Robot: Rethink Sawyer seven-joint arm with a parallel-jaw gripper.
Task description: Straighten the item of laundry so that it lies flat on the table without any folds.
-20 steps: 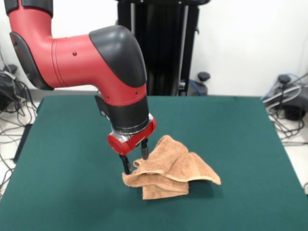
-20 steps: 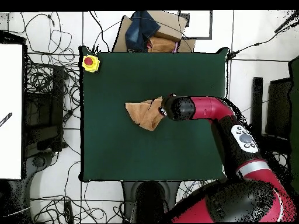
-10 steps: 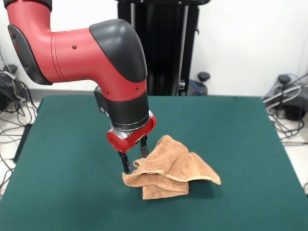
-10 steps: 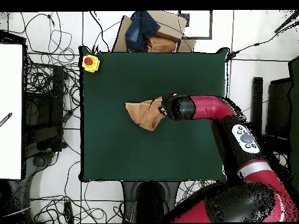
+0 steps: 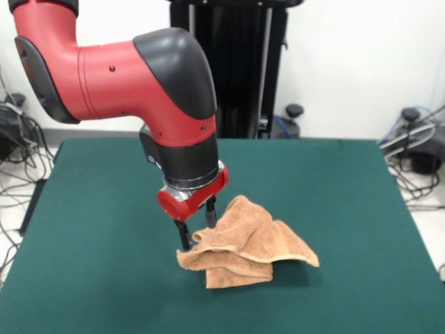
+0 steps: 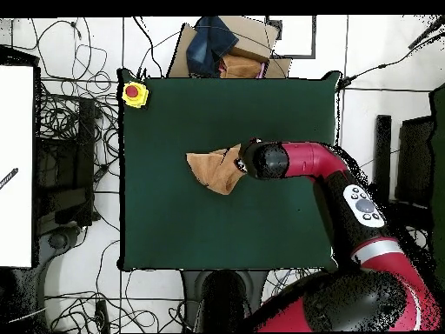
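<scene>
Towel [image 5: 247,247] bunched in overlapping folds near the middle of the green table [image 5: 97,264], gripper [image 5: 197,224] parted and empty at its left edge, likely to catch several layers together or only drag the heap sideways, folds remaining.

- No readable txt, labels, brands or nos. in either view.
- Arm [image 5: 132,76]: plain red/black shell, no legible marking.
- Towel [image 5: 247,243], table [image 5: 334,202]: no print or tag seen.
- Yellow box w/ red button [image 6: 134,93] at table corner: no lettering legible.
</scene>
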